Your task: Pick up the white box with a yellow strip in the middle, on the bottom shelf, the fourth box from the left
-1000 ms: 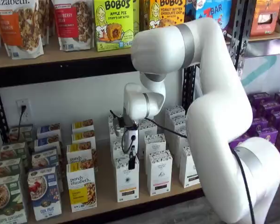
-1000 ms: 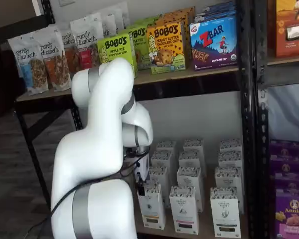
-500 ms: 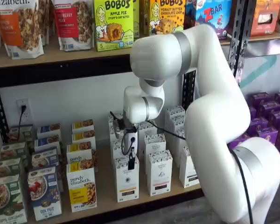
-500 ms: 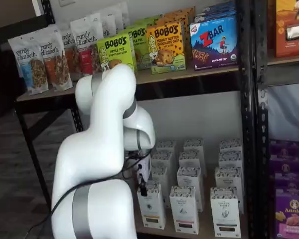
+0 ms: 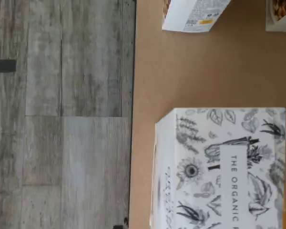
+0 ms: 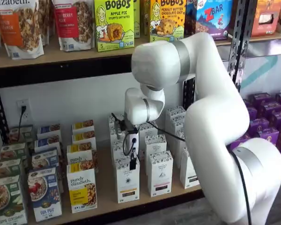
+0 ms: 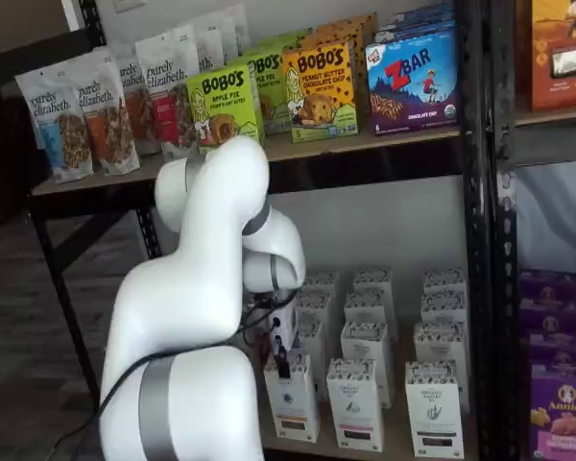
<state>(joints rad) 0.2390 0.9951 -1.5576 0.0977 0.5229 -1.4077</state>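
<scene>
The white box [image 6: 127, 180] stands at the front of its row on the bottom shelf [image 6: 105, 199]; it also shows in the other shelf view [image 7: 293, 399]. In the wrist view its black-patterned top [image 5: 219, 167] reads "THE ORGANIC" and sits near the tan board's [image 5: 181, 71] front edge. My gripper [image 6: 132, 164] hangs straight above that box, close to its top, and shows in both shelf views [image 7: 282, 366]. Only one black finger shows, side-on, so no gap can be made out. Nothing is between the fingers.
More white boxes [image 6: 159, 173] stand right of and behind the target. "purely elizabeth" boxes [image 6: 82, 187] stand to its left. Purple boxes [image 6: 271, 117] fill the neighbouring bay. An upper shelf holds Bobo's boxes [image 6: 113, 23]. Grey plank floor [image 5: 62, 114] lies past the shelf edge.
The arm's upper joints have swung a little toward the shelves. The gripper has stayed almost in place above the white box.
</scene>
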